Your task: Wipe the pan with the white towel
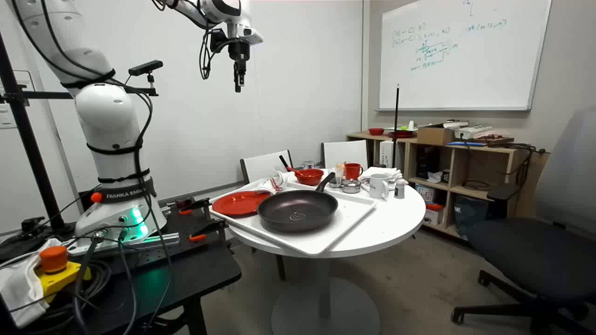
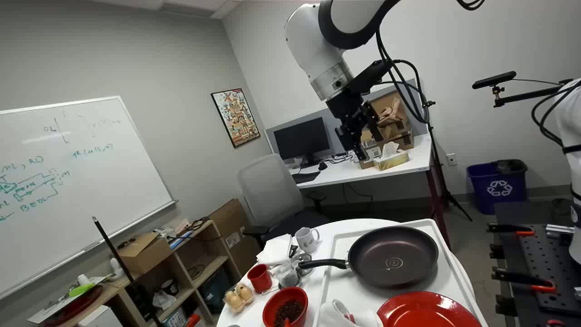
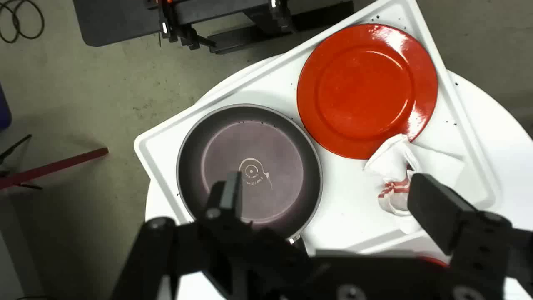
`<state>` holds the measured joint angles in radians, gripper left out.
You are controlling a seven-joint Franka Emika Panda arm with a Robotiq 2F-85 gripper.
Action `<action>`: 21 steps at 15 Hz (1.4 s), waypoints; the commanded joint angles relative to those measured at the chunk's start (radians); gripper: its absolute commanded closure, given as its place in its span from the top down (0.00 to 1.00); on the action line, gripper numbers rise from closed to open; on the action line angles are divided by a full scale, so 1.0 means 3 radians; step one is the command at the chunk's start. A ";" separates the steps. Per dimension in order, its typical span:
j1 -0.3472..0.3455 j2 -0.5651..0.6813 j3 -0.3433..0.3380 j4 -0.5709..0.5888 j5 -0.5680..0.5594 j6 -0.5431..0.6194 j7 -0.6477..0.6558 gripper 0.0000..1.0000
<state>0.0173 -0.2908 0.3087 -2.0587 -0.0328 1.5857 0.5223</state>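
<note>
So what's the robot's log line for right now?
gripper: open, empty, high up | pan: on tray, beside red plate | white towel: crumpled on tray, not held | wiping: not underway

walls [image 1: 302, 93] — pale | whiteboard [image 1: 458, 60] — mounted | floor [image 1: 419, 284] grey-brown | shelving [image 1: 489, 165] wood-toned | chair [image 2: 272, 195] grey-backed

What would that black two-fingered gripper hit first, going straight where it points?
Probably the round, glossy red plate: the gripper points down toward it in an exterior view. Depth is unclear; possibly the dark, round frying pan.
</note>
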 commanded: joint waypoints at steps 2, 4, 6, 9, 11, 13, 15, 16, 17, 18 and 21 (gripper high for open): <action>0.0106 0.0013 -0.0091 0.0013 -0.0025 -0.0010 0.0025 1.00; 0.0106 0.0013 -0.0091 0.0013 -0.0025 -0.0010 0.0025 1.00; 0.0106 0.0013 -0.0091 0.0013 -0.0025 -0.0010 0.0025 1.00; 0.0106 0.0013 -0.0091 0.0013 -0.0025 -0.0009 0.0025 1.00; 0.0125 0.0070 -0.0091 0.0035 -0.0037 0.0025 -0.0043 1.00; 0.0177 0.0189 -0.0120 0.0089 0.0004 0.0073 -0.0173 1.00; 0.0235 0.0350 -0.0152 0.0159 0.0044 0.0198 -0.0389 1.00; 0.0262 0.0423 -0.0166 0.0186 0.0054 0.0278 -0.0493 1.00; 0.0290 0.0515 -0.0176 0.0220 0.0058 0.0358 -0.0608 1.00; 0.0314 0.0603 -0.0191 0.0250 0.0062 0.0446 -0.0724 1.00; 0.0385 0.0938 -0.0228 0.0399 0.0057 0.0621 -0.1094 1.00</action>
<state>0.1022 -0.1164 0.2652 -2.0154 -0.0295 1.7456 0.2963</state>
